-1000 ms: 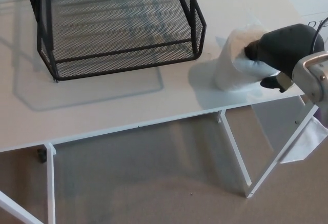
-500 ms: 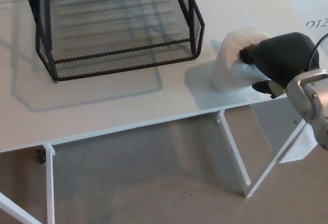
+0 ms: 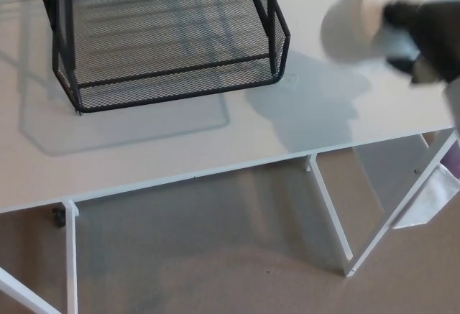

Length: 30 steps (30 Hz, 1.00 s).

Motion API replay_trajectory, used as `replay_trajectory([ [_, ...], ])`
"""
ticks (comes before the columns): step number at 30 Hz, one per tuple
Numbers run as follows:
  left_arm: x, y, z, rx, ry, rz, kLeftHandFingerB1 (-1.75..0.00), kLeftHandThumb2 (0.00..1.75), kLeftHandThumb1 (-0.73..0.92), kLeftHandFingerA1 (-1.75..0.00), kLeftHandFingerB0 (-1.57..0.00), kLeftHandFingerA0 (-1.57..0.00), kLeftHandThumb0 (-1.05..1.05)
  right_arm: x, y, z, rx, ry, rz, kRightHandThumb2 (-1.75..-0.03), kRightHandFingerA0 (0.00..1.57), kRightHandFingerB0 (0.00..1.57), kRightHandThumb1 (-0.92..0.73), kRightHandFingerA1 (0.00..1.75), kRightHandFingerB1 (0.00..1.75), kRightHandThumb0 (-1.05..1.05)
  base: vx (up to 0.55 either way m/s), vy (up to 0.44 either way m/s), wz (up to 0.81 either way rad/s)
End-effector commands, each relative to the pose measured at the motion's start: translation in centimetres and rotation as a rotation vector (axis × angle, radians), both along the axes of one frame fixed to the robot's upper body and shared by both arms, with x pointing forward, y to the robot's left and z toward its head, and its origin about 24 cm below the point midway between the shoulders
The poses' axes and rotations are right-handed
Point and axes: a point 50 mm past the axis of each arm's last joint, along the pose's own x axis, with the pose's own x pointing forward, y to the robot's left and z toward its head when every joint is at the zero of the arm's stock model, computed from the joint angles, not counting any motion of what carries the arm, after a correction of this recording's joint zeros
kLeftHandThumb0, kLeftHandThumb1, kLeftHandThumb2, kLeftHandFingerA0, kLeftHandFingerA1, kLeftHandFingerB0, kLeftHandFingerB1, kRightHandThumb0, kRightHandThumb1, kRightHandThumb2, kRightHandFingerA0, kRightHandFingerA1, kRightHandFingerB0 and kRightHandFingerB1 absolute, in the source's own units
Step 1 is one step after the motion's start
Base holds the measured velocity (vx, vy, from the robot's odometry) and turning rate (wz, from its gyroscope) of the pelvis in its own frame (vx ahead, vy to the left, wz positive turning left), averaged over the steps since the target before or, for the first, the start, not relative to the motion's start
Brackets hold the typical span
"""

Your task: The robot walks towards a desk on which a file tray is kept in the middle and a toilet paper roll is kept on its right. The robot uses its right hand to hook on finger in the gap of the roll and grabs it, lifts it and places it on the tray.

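Head view: white tabletop (image 3: pixel 180 149), broad and pale, on white legs over brown carpet. Black mesh file tray (image 3: pixel 165 34) at upper left. Blurred toilet paper roll (image 3: pixel 352 23) in mid-air to the tray's right, clear of the surface, shadow beneath. Right hand (image 3: pixel 428 30) closed around the roll's end.

1. We see a black file tray (image 3: pixel 172 77) with a fine wire-mesh pattern.
2. We see a plain white desk (image 3: pixel 180 141) on white legs.
3. We see a white paper roll (image 3: pixel 352 26), blurred.
4. We see our black right hand (image 3: pixel 428 30).
5. We see a plain beige-brown floor (image 3: pixel 215 256).
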Motion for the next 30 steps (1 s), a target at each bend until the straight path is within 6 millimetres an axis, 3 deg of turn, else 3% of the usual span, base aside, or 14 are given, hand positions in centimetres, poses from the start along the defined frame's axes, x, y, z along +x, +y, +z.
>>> replay_trajectory([
  [1,0.3,0.8,0.7,0.034,-0.021,-0.044,-0.52,1.05,0.72,-0.56,-0.32,-0.38,-0.54,0.0,0.0,4.0,0.048,-0.087,0.054,-0.58,0.99,0.9,-0.62,1.61,0.68,-0.33,0.0,0.0,0.0],
  [7,0.2,0.7,0.7,0.04,-0.02,-0.054,-0.51,1.05,0.7,-0.57,-0.29,-0.38,-0.52,0.0,1.7,7.7,0.093,-0.163,0.139,-0.67,0.97,0.91,-0.62,1.63,0.68,-0.29,0.0,0.0,0.0],
  [8,0.2,0.7,0.7,0.028,-0.036,-0.028,-0.39,0.66,0.85,-0.42,-0.43,-0.46,-0.51,0.0,2.2,8.3,0.092,-0.156,0.141,-0.64,0.95,0.91,-0.63,1.66,0.66,-0.31,0.0,0.0,0.0],
  [12,0.6,0.6,0.8,0.021,-0.034,-0.026,-0.37,0.66,0.85,-0.41,-0.42,-0.45,-0.51,0.1,3.6,10.0,0.073,-0.161,0.186,-0.59,0.95,0.88,-0.64,1.59,0.67,-0.32,0.0,0.0,0.0],
  [13,0.6,0.5,0.8,0.016,-0.041,-0.037,-0.5,1.05,0.7,-0.57,-0.27,-0.38,-0.5,0.3,4.5,10.5,0.084,-0.158,0.222,-0.58,0.94,0.87,-0.59,1.61,0.63,-0.36,0.0,0.0,0.0],
  [17,0.5,0.5,0.7,0.028,-0.02,-0.065,-0.51,1.06,0.72,-0.55,-0.3,-0.37,-0.55,0.5,6.7,11.4,0.058,-0.131,0.27,-0.58,0.9,0.88,-0.62,1.61,0.63,-0.35,0.0,0.0,0.0],
  [21,0.8,0.5,0.7,0.026,-0.026,-0.044,-0.52,1.04,0.69,-0.57,-0.32,-0.38,-0.51,0.9,9.1,12.2,0.026,-0.029,0.352,-0.6,0.86,0.89,-0.67,1.53,0.7,-0.32,0.0,0.0,0.0],
  [22,0.8,0.4,0.7,0.021,-0.029,-0.042,-0.39,0.69,0.8,-0.43,-0.39,-0.43,-0.54,1.0,9.6,12.3,0.025,0.033,0.374,-0.62,0.81,0.88,-0.7,1.54,0.74,-0.27,0.0,0.0,0.0],
  [24,0.9,0.3,0.6,0.014,-0.035,-0.037,-0.38,0.65,0.84,-0.42,-0.42,-0.46,-0.5,1.1,10.1,12.3,0.008,0.055,0.389,-0.63,0.84,0.92,-0.64,1.55,0.67,-0.27,0.0,0.0,0.0],
  [25,0.9,0.2,0.5,0.002,-0.043,-0.021,-0.38,0.68,0.78,-0.42,-0.38,-0.43,-0.54,1.2,11.3,12.2,-0.028,0.079,0.411,-0.57,0.86,0.93,-0.59,1.54,0.6,-0.34,0.0,0.0,0.0],
  [26,0.9,0.2,0.5,-0.003,-0.047,-0.003,-0.38,0.65,0.83,-0.42,-0.4,-0.44,-0.51,1.3,12.3,12.0,-0.039,0.099,0.419,-0.56,0.86,0.93,-0.54,1.55,0.55,-0.35,0.0,0.0,0.0],
  [28,0.9,0.1,0.4,-0.008,-0.053,0.011,-0.38,0.65,0.83,-0.42,-0.4,-0.44,-0.51,1.4,13.1,11.9,-0.04,0.122,0.428,-0.56,0.86,0.93,-0.54,1.55,0.55,-0.35,0.0,0.0,0.0],
  [29,0.9,0.1,0.3,0.018,-0.037,-0.017,-0.51,1.03,0.66,-0.58,-0.28,-0.39,-0.5,1.5,14.4,11.7,-0.09,0.177,0.429,-0.57,0.82,0.88,-0.58,1.57,0.55,-0.37,0.0,0.0,0.0],
  [30,0.9,0.0,0.2,0.025,-0.028,-0.032,-0.51,1.03,0.65,-0.58,-0.27,-0.39,-0.5,1.6,15.2,11.6,-0.116,0.211,0.444,-0.57,0.81,0.87,-0.58,1.56,0.6,-0.36,0.0,0.0,0.0],
])
